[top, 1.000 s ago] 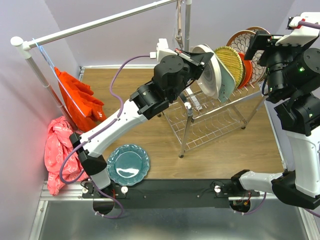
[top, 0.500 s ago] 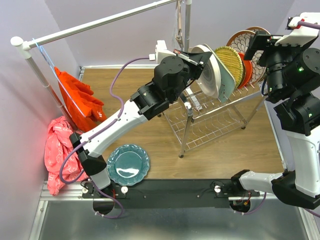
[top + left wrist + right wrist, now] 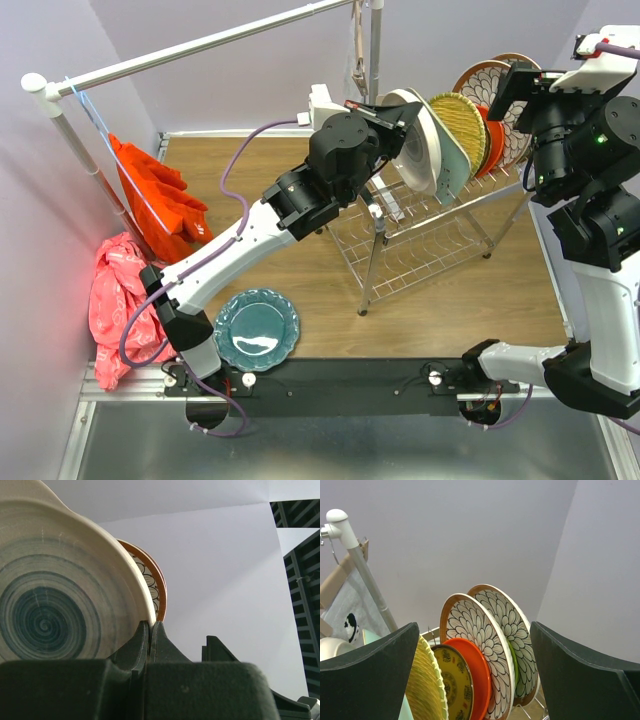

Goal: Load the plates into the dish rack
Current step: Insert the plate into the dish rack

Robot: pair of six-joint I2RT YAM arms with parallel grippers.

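Observation:
My left gripper (image 3: 151,625) is shut on the rim of the white-grey swirl plate (image 3: 45,615). It holds that plate (image 3: 415,150) upright at the left end of the dish rack's (image 3: 425,255) upper tier. Behind it stand the yellow woven plate (image 3: 458,128), a dark-yellow patterned plate (image 3: 451,682), the orange plate (image 3: 479,672) and two brown-rimmed floral plates (image 3: 475,635), with a lime green edge between the two. A teal scalloped plate (image 3: 256,329) lies flat on the table near the left arm's base. My right gripper (image 3: 474,625) hangs open above the rack's right end (image 3: 515,88), holding nothing.
A long white clothes rail (image 3: 200,45) crosses the back left, with a grey cloth on a wooden hanger (image 3: 345,600). An orange cloth (image 3: 160,200) hangs from the rail on a blue hanger and a pink cloth (image 3: 115,300) lies at the left wall. The rack's lower tier (image 3: 430,265) holds no plates.
The left wrist has shifted very slightly at the rack with the swirl plate still held. The right arm has stayed put.

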